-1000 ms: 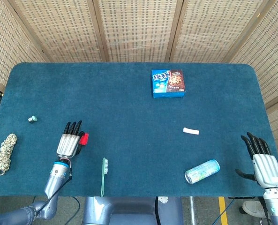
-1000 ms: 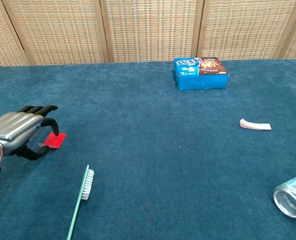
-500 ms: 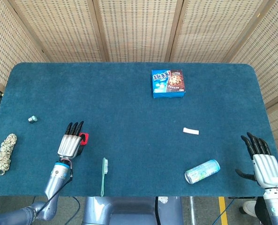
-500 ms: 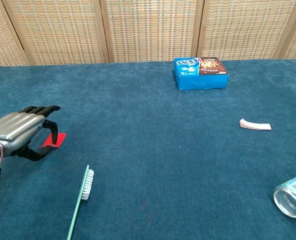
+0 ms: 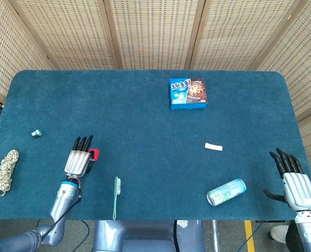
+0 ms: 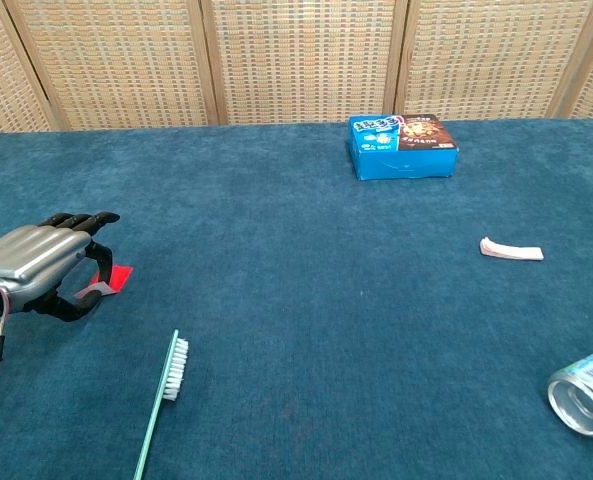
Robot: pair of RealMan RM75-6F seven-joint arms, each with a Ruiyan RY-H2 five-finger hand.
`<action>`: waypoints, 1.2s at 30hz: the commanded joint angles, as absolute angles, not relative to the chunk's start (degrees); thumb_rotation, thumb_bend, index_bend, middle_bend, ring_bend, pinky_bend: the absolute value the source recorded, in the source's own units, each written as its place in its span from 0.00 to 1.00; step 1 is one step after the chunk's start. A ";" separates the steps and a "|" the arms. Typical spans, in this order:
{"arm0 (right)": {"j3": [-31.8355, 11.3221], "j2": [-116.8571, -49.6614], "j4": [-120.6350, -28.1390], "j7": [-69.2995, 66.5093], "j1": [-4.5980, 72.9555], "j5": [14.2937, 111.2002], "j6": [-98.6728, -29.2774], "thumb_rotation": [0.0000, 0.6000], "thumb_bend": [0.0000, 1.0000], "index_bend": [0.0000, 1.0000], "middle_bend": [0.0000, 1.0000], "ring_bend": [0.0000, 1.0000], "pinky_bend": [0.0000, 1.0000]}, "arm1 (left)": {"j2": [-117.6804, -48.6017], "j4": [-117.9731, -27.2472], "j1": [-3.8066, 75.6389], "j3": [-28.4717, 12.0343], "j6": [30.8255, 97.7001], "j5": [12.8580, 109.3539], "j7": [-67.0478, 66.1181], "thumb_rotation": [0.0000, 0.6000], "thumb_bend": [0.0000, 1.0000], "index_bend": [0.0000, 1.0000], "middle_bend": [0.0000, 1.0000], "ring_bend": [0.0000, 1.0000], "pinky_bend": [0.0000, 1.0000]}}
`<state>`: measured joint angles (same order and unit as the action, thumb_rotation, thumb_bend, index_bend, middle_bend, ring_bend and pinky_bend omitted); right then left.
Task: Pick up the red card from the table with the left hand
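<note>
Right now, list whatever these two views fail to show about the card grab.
- Red card: mostly covered by the left hand in the head view; partly covered in the chest view.
- Whether the fingers pinch the card or only rest over it: hidden under the hand in both views.
- Right hand: outside the chest view entirely.

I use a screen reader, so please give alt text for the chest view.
The left robot hand curls over a red card on a blue table, a green toothbrush nearby. Beyond lie a snack box, white wrapper and tipped can.
</note>
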<state>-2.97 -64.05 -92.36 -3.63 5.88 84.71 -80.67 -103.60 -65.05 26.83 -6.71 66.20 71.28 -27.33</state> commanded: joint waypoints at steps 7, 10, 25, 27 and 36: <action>-2.93 -63.99 -92.40 -3.69 5.86 84.77 -80.70 1.00 0.00 0.00 0.00 0.00 0.00 | -103.49 -65.10 26.69 -6.71 66.30 71.30 -27.04 1.00 0.49 0.56 0.00 0.00 0.00; -2.92 -64.01 -92.45 -3.59 5.86 84.78 -80.70 1.00 0.00 0.00 0.00 0.00 0.00 | -103.53 -65.20 26.68 -6.69 66.30 71.34 -26.99 1.00 0.49 0.56 0.00 0.00 0.00; -2.97 -63.99 -92.44 -3.67 5.89 84.67 -80.64 1.00 0.00 0.00 0.00 0.00 0.00 | -103.69 -64.44 26.89 -6.91 66.09 71.46 -26.44 1.00 0.49 0.57 0.00 0.00 0.00; -3.00 -63.97 -92.42 -3.72 5.89 84.61 -80.62 1.00 0.00 0.00 0.00 0.00 0.00 | -103.77 -64.37 26.91 -6.93 66.20 71.57 -26.34 1.00 0.49 0.57 0.00 0.00 0.00; -3.02 -63.88 -92.37 -4.00 5.86 84.63 -80.67 1.00 0.00 0.00 0.00 0.00 0.00 | -104.00 -64.00 27.08 -7.00 66.21 71.72 -26.41 1.00 0.54 0.57 0.00 0.00 0.00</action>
